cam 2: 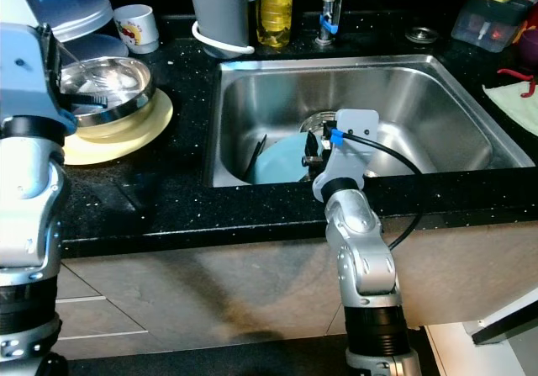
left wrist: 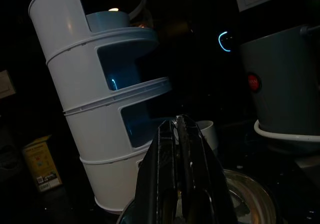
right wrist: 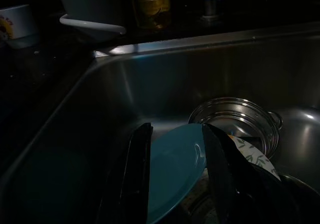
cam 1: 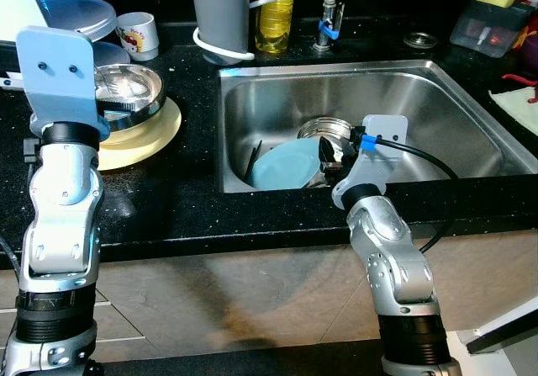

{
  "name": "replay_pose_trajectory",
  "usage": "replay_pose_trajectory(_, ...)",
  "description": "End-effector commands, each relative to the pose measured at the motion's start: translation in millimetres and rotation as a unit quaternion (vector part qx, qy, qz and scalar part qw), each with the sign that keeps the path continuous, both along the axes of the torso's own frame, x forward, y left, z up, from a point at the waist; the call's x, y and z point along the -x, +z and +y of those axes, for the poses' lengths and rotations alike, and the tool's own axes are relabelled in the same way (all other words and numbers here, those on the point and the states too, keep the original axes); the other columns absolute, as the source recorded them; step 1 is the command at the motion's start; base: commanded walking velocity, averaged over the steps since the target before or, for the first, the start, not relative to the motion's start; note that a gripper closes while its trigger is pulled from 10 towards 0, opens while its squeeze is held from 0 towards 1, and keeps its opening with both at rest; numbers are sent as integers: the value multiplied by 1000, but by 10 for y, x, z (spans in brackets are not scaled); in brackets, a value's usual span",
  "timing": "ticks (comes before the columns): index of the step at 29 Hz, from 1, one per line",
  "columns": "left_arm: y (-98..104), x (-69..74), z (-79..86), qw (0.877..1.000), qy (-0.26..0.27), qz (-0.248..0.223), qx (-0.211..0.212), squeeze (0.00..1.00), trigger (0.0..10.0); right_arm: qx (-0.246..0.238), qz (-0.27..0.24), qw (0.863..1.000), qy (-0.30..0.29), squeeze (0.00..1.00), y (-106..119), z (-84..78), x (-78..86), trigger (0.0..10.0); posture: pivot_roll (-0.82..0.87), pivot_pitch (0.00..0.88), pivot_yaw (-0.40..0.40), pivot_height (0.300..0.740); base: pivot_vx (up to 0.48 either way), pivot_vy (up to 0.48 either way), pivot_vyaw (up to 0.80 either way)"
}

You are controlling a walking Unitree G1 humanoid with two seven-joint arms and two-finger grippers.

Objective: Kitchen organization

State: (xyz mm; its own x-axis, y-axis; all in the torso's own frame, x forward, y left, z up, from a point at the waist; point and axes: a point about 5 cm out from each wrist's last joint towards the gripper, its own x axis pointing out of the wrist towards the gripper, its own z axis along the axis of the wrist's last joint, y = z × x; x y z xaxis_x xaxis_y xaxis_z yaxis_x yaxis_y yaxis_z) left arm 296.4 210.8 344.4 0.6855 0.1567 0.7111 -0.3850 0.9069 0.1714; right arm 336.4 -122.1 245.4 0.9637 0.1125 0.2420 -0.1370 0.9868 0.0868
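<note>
A light blue plate (cam 1: 286, 164) leans tilted in the steel sink (cam 1: 420, 107), in front of a small steel pot (cam 1: 324, 129) and a leaf-patterned dish (right wrist: 252, 154). My right gripper (right wrist: 176, 129) reaches down into the sink and stands open, its two fingers on either side of the blue plate's upper edge. On the counter to the left, a steel bowl (cam 1: 130, 90) rests on a cream plate (cam 1: 155, 136). My left gripper (left wrist: 176, 124) hovers just above that bowl with its fingers shut and a metal fork held between them.
A white tiered rack (left wrist: 90, 83), a mug (cam 1: 139, 35), a grey jug (cam 1: 220, 10), an oil bottle (cam 1: 275, 10) and the tap (cam 1: 329, 18) line the back of the black counter. Sponges in a box (cam 1: 492, 18) and a cloth (cam 1: 519, 107) sit at the right.
</note>
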Motion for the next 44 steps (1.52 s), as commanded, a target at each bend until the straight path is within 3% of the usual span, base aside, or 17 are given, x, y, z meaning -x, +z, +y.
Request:
replay_pose_trajectory(1,24,8,57,1000,16,-1,-6,0,10000,-2,8,1000,9,0,-41,32,7,10000,-54,196,17,740,0,0,0)
replay_pose_trajectory(6,13,-8,49,1000,7,5,-3,0,10000,-3,8,1000,8,0,-43,29,7,10000,-55,197,17,740,0,0,0)
replay_pose_trajectory(7,15,-7,45,1000,4,4,-1,1000,10000,-2,9,1000,8,0,-45,28,6,10000,-55,197,17,740,0,0,0)
replay_pose_trajectory(12,8,-11,45,1000,8,10,0,973,10000,-2,9,1000,7,0,-47,27,7,10000,-56,200,17,740,0,0,0)
replay_pose_trajectory(13,7,-12,43,1000,8,11,0,0,10000,-2,9,1000,7,0,-47,27,7,10000,-56,200,17,740,0,0,0)
replay_pose_trajectory(26,-1,-22,25,1000,3,23,-9,0,10000,-2,9,1000,6,0,-47,19,8,10000,-56,200,17,740,0,0,0)
replay_pose_trajectory(27,-23,-52,-26,997,-55,47,-6,0,10000,-2,9,1000,6,0,-44,17,8,10000,-56,200,17,740,0,0,0)
replay_pose_trajectory(28,-23,-52,-26,997,-55,47,-6,0,10000,-2,9,1000,6,0,-44,17,8,10000,-56,200,17,740,0,0,0)
replay_pose_trajectory(30,-53,-60,-96,987,-145,64,13,0,10000,-3,9,1000,6,0,-43,16,7,10000,-56,200,17,740,0,0,0)
replay_pose_trajectory(31,-53,-60,-96,987,-145,64,13,0,10000,-3,9,1000,6,0,-43,16,7,10000,-56,200,17,740,0,0,0)
replay_pose_trajectory(32,-64,-53,-122,981,-182,67,23,0,10000,-3,9,1000,6,0,-44,16,7,10000,-56,200,17,740,0,0,0)
replay_pose_trajectory(33,-98,-20,-57,981,-180,76,12,86,10000,-2,9,1000,7,0,-47,19,7,10000,-53,204,17,740,0,0,0)
replay_pose_trajectory(34,-140,13,11,981,-173,88,5,353,10000,-2,10,1000,7,0,-51,21,9,10000,-50,202,21,740,0,0,0)
replay_pose_trajectory(37,-318,127,49,970,-205,132,-4,365,10000,-4,11,1000,8,0,-57,20,14,10000,-46,203,21,740,0,0,0)
replay_pose_trajectory(38,-373,178,37,970,-204,134,-11,1000,10000,-5,11,1000,8,0,-60,22,13,10000,-43,204,19,740,0,0,0)
replay_pose_trajectory(44,-590,370,-73,970,-196,133,-57,1000,10000,-6,12,1000,13,0,-71,57,6,10000,-38,200,14,740,0,0,0)
